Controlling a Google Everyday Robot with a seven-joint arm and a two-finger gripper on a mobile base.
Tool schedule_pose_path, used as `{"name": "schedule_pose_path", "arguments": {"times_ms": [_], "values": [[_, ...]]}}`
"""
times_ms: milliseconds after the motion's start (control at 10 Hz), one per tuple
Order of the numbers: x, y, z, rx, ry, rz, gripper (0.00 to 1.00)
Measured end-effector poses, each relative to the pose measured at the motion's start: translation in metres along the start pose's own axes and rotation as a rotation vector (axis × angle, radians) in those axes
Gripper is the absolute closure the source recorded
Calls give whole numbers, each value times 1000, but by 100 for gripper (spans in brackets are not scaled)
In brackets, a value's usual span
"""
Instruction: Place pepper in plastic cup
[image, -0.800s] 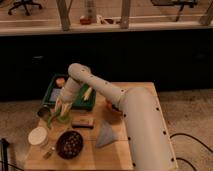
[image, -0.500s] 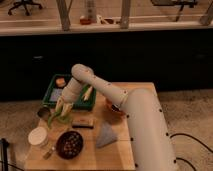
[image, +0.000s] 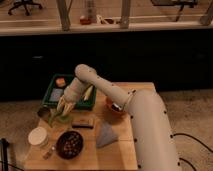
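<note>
Green pepper (image: 59, 118) is seen right at the gripper (image: 62, 108) tip, just beside the plastic cup (image: 44, 113); whether it's clamped can't be told. Probably light, smooth, slightly squashy, so best pinched mid-body, gently.

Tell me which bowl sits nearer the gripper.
The dark bowl nearest the camera; the gripper hovers just behind it, while the orange bowl sits farther right.

Matt wooden table (image: 116, 154); smooth pale pincer (image: 62, 107) by green plastic tray (image: 49, 93)
</note>
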Motion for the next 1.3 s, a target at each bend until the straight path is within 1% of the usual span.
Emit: {"name": "schedule_pose_path", "arguments": {"times_ms": [500, 700, 800, 1300], "values": [[2, -4, -11, 10, 18, 5, 100], [3, -6, -12, 8, 14, 2, 100], [3, -7, -11, 8, 6, -2, 100], [-3, -10, 3, 4, -63, -30, 100]]}}
